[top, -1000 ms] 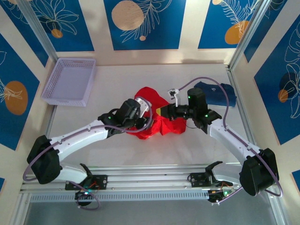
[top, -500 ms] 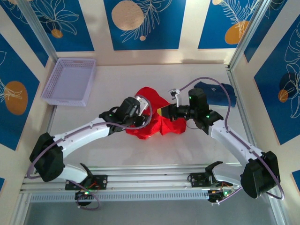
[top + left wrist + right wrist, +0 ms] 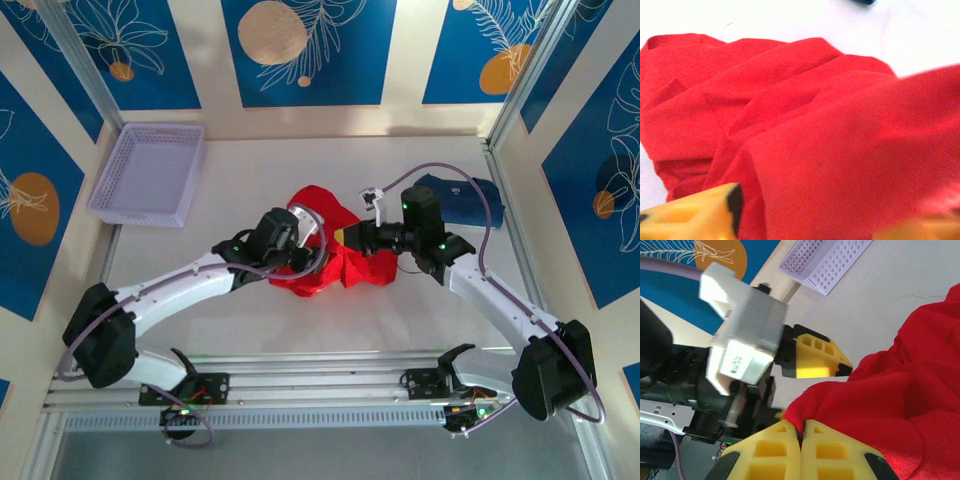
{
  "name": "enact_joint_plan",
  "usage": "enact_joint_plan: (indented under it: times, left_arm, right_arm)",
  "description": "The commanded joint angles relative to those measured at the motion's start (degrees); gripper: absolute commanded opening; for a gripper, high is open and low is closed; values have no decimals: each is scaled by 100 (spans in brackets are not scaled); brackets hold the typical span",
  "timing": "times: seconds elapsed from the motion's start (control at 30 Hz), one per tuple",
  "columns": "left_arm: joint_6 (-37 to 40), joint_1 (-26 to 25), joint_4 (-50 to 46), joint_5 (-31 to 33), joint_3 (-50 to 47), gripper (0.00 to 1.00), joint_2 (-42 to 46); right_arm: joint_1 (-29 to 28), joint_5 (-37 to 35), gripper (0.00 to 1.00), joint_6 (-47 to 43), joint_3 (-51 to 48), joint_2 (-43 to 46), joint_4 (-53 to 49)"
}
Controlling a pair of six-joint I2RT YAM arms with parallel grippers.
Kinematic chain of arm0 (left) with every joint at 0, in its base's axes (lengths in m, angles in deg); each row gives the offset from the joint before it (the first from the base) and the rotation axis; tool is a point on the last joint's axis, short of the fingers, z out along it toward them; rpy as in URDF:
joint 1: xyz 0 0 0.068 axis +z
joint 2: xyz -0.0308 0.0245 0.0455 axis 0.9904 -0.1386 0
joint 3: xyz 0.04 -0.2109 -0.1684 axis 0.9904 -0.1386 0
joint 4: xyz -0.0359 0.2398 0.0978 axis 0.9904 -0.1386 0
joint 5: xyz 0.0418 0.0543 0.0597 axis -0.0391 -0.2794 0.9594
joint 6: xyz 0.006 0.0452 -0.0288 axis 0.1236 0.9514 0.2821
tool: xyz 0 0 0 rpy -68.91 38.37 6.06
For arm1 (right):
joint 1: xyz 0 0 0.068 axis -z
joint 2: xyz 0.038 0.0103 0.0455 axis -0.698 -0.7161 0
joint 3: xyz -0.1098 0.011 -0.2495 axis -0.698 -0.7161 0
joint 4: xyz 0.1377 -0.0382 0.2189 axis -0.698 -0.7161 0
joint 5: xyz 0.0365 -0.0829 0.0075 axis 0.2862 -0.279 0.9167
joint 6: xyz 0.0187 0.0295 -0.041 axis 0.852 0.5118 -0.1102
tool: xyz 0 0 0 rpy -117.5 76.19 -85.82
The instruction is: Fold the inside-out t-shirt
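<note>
Heap of red cloth: inside-out t-shirt [image 3: 360, 268] seen crumpled at the worktop's [image 3: 420, 310] centre.
The right hand [image 3: 801, 432], at 3 o'clock of it, is pressed tight together on a fold; the fingers [image 3: 695, 217] of the left hand [image 3: 810, 222] are cut off at 6 o'clock of its wrist view, cloth bunched between them, so its grip cannot be told.

No text legible; small printed label [image 3: 738, 366] on white block [image 3: 747, 325] (too blurred to read).

The inside-out t-shirt [image 3: 805, 125] is soft matt cloth, the basket [image 3: 150, 175] perforated plastic, the table [image 3: 400, 310] smooth and matt
</note>
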Motion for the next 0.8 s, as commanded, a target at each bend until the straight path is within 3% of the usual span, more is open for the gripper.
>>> enact_joint_plan:
  times: [0.0,0.1,0.17,0.23,0.33,0.5,0.77]
  left_arm:
    - [135,125,69,198,271,46,-183]
    - [171,274,93,-681,167,25,22]
    - [159,419,54,-1767,61,15,320]
    - [74,532,82,-2808,-68,10,625]
    - [-349,643,214,-3531,-231,0,1026]
    - [-1091,917,415,-3662,-447,0,1380]
    - [-1180,1107,174,-3555,-363,0,1380]
  right_arm:
    - [-41,15,0,-187,170,114,-190]
    - [-49,-748,0,-485,312,179,-768]
    - [-125,-1540,0,-728,498,176,-1292]
    - [-247,-2002,0,-986,590,180,-1525]
    - [-406,-2389,4,-1264,713,133,-1728]
    - [-576,-3218,15,-1275,952,-43,-2176]
    - [-634,-3841,27,-1170,1127,22,-2950]
